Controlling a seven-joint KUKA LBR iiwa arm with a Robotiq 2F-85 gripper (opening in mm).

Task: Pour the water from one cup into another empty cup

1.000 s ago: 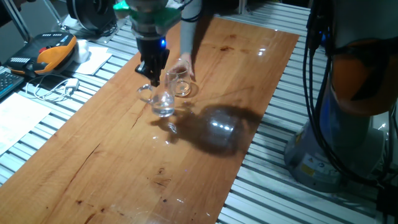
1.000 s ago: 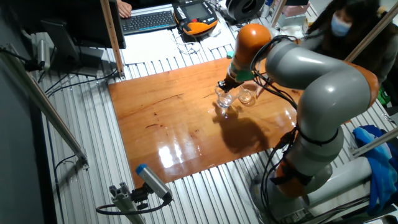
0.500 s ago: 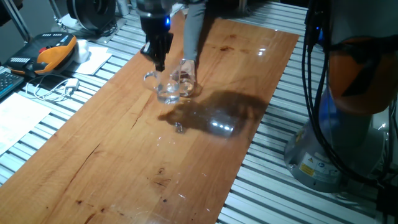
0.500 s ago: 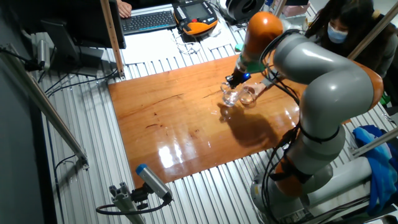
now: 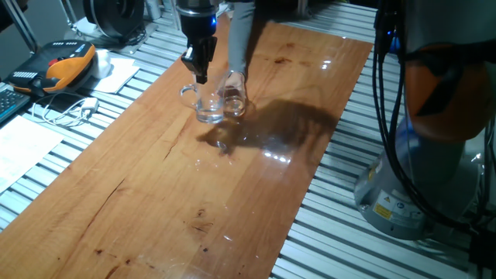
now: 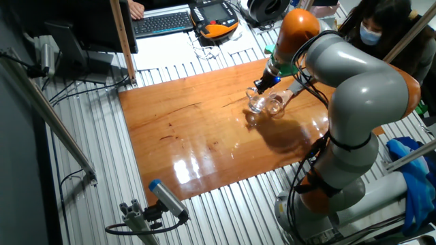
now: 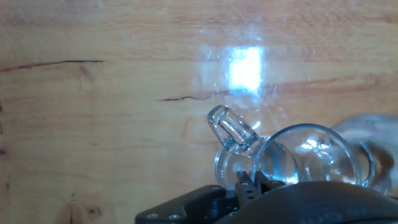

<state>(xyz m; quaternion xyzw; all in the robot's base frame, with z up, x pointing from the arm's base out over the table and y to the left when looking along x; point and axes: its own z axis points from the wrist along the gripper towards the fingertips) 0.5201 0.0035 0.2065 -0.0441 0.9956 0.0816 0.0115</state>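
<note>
The clear glass mug (image 5: 207, 108) with a looped handle hangs just above the wooden board, upright. My gripper (image 5: 200, 76) is shut on its rim from above, near the handle. In the hand view the mug (image 7: 292, 158) shows from the top, with its handle (image 7: 233, 129) pointing up-left and my gripper (image 7: 249, 182) pinching the rim wall. A little clear liquid glints at its bottom. The smaller tumbler (image 5: 235, 99) stands right beside the mug, almost touching it, with a person's hand on it. The other fixed view shows the mug (image 6: 256, 103), tumbler (image 6: 275, 105) and gripper (image 6: 259, 88).
A person's grey-sleeved arm (image 5: 239, 39) reaches down to the tumbler from the far side. The wooden board (image 5: 155, 194) lies on a slatted metal table. An orange pendant (image 5: 66, 63), cables and papers lie off the board's left. The robot's base (image 5: 434, 155) stands at the right.
My gripper has lifted the mug and carried it toward the far end of the board, up against the tumbler. The tumbler, in the person's hand, shifted slightly too.
</note>
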